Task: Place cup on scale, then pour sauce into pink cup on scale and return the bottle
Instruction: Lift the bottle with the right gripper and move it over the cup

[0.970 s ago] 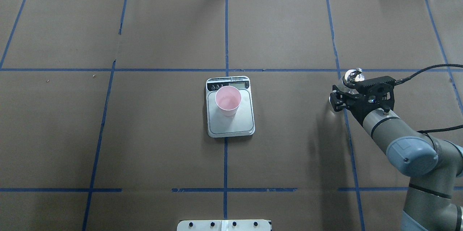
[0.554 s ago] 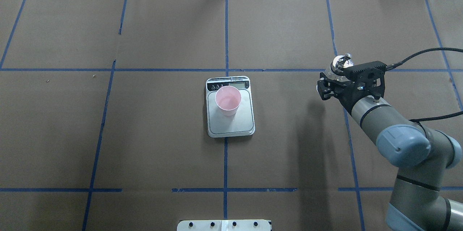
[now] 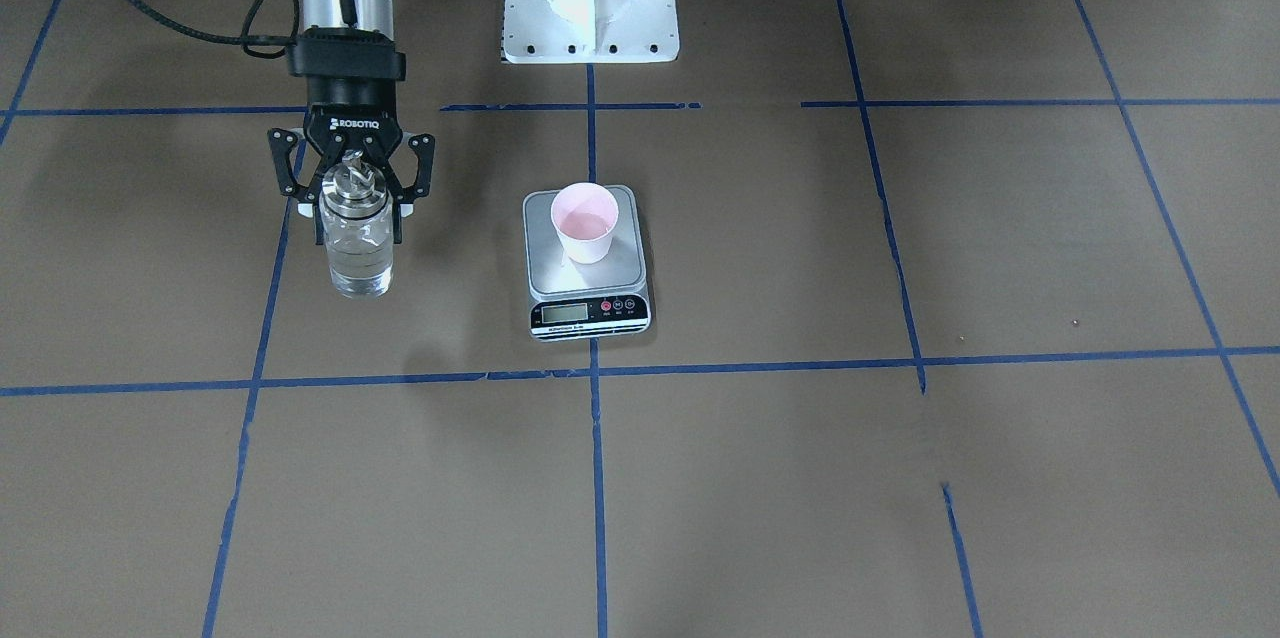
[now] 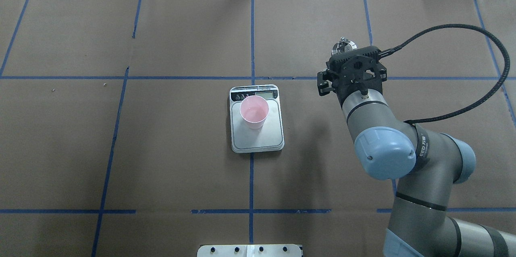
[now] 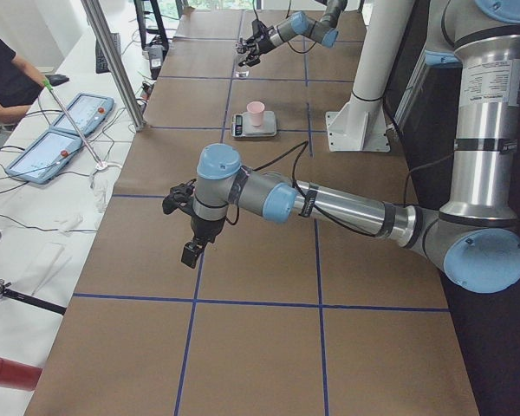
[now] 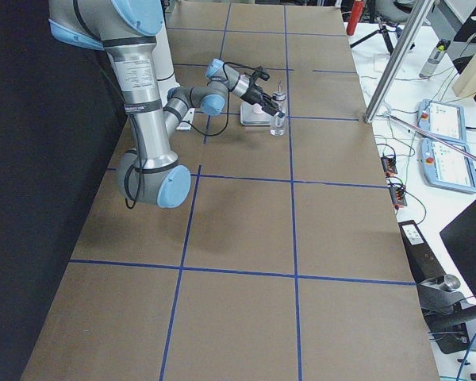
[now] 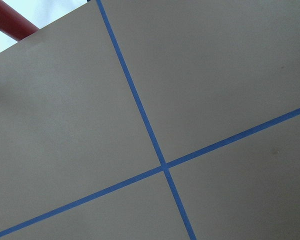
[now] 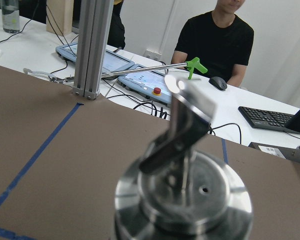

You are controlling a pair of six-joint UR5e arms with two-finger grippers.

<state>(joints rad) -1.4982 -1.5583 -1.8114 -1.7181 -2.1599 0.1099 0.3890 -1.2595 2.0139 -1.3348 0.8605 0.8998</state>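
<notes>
1. The right gripper is closed around the upper part of the bottle, just under its silver cap. The front-facing view shows a finger on each side of the glass.
2. The bottle hangs upright and appears clear of the table. Clear sauce shows in its lower part.
3. In the overhead view the wrist hides the glass, and only the cap peeks out beyond it.
4. The right wrist camera shows what the others do not: the cap and its bent metal spout close up, with an operator in a black shirt seated beyond the table edge.
5. The cup stands upright on the scale, in the middle of its weighing plate. The scale lies to the robot's left of the bottle, apart from it.
6. The left gripper shows only in the left side view, hanging over bare table far from the scale. It is wide open.
</notes>
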